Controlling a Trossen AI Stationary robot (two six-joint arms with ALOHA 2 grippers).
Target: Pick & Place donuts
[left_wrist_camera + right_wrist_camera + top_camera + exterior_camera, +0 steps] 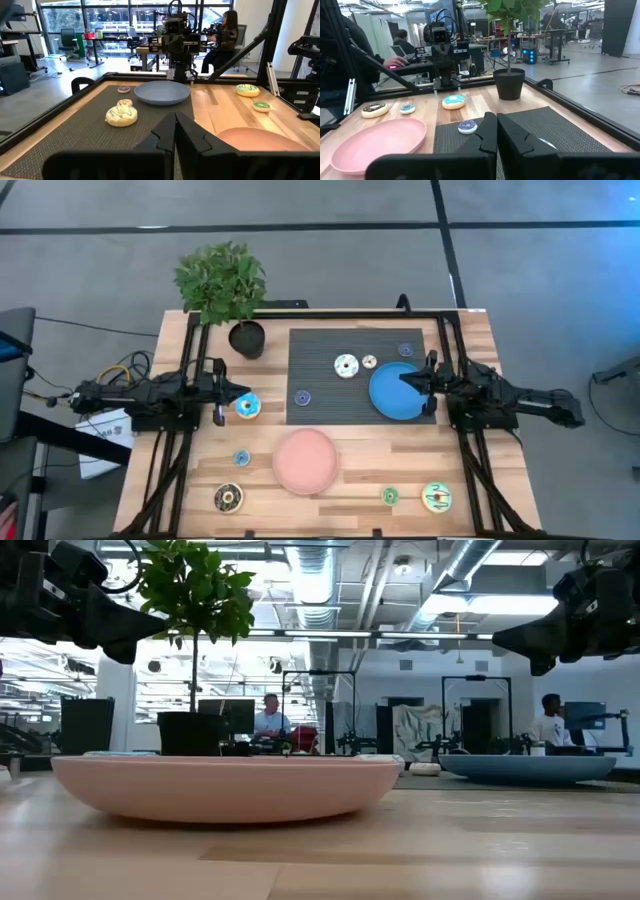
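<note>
blue-frosted donut [247, 406] is lying just beside the left end effector [236, 392], fingers together; right end effector [407, 383], fingers together, is hovering over the blue plate [385, 402].

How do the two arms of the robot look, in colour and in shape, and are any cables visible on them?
Both arms are black and built of blocky jointed segments. The left arm ends in a left gripper with two dark tapering fingers; yellow and red cables lie beside its base. The right arm looks the same, with a right gripper of matching dark fingers. No markings are legible.
</note>
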